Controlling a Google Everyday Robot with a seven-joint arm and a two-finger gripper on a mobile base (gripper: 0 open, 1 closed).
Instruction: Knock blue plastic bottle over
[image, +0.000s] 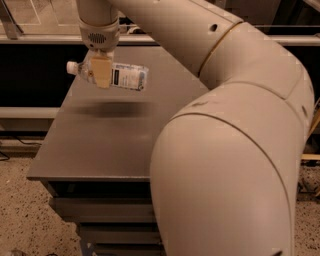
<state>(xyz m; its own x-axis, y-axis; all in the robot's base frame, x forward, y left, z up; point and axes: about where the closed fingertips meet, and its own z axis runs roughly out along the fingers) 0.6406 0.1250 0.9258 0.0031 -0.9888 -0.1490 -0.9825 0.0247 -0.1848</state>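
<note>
The blue plastic bottle (122, 76) is a clear, pale-bluish bottle with a white cap at its left end and a white label with dark text. It lies nearly horizontal in the air above the grey table (100, 145), casting a shadow on the tabletop below. My gripper (101, 73) hangs down from the wrist at the upper left and is shut on the bottle near its neck, with a tan finger (101, 70) in front of it. The big cream arm fills the right half of the view.
The table's front edge runs across the lower left, with drawers below it. A speckled floor lies at the left and bottom. A dark shelf and rail stand behind the table. The arm hides the table's right side.
</note>
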